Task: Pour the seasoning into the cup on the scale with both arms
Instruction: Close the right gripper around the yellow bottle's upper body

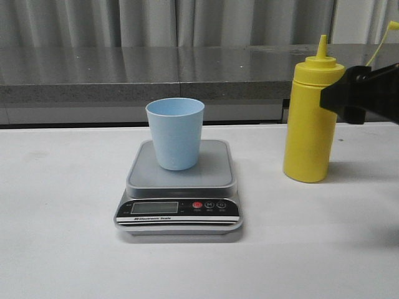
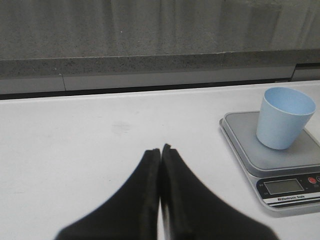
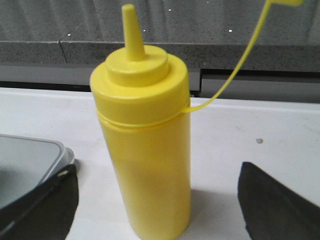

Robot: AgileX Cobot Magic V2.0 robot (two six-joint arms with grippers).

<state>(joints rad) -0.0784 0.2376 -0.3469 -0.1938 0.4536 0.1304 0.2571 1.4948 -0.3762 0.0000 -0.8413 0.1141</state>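
The pale blue cup [image 1: 175, 132] stands upright on the platform of the silver-grey scale [image 1: 215, 176] at the table's middle. The yellow seasoning bottle [image 1: 308, 118] stands upright on the table to the right of the scale, its tethered tip hanging free. My right gripper [image 1: 349, 93] is open at the bottle's upper part, coming in from the right. In the right wrist view its fingers [image 3: 45, 205] stand wide on either side of the bottle [image 3: 145, 150] without touching it. My left gripper [image 2: 160, 150] is shut and empty over the table, left of the scale [image 2: 240, 145] and cup [image 2: 284, 117].
A grey stone ledge [image 1: 124, 75] runs along the back of the white table [image 1: 62, 237], with curtains behind it. The scale's black front panel with display and red button [image 1: 197, 204] faces the front edge.
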